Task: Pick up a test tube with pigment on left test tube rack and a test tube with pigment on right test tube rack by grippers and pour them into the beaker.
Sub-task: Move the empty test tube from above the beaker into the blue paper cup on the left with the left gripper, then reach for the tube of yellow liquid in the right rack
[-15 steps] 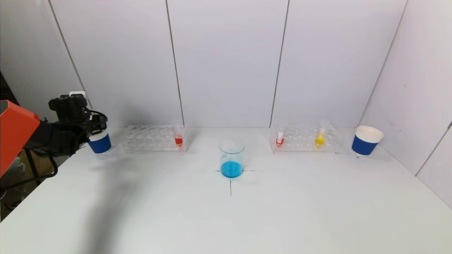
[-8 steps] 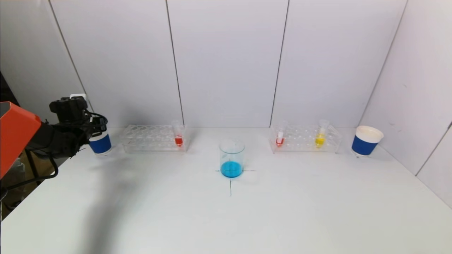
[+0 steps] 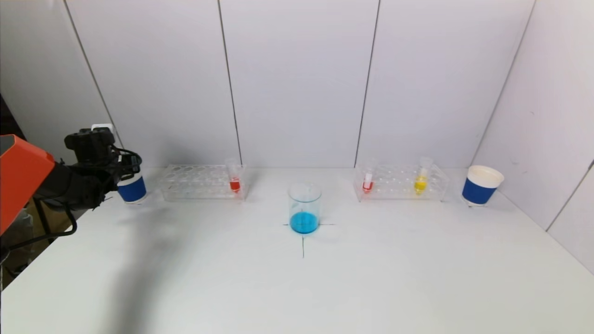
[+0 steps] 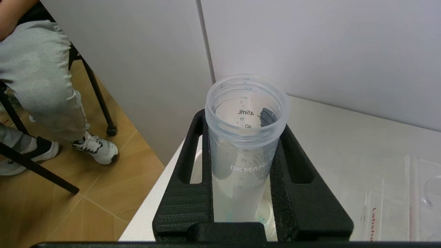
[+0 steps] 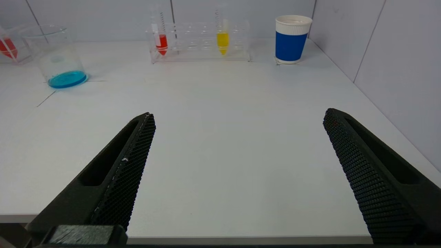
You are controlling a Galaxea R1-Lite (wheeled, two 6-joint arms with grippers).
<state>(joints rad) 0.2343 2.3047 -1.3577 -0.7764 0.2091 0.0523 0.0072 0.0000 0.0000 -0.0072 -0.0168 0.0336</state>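
Left pincer point(image 4: 241, 193) slightly lower; three filled tubes

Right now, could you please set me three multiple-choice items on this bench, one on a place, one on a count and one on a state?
1. Where does the beaker stand?
A. between the two racks
B. beside the right cup
C. inside the left rack

2. How many filled tubes stand in the right test tube rack?
A. none
B. two
C. four

3. What is the left end effector doing?
A. open above the beaker
B. shut on an empty test tube
C. shut on a yellow tube

Key:
1 A, the beaker sits on the table's cross mark, midway between the left test tube rack and the right one.
2 B, one red tube and one yellow tube.
3 B, the fingers clamp the empty test tube over the left blue cup.
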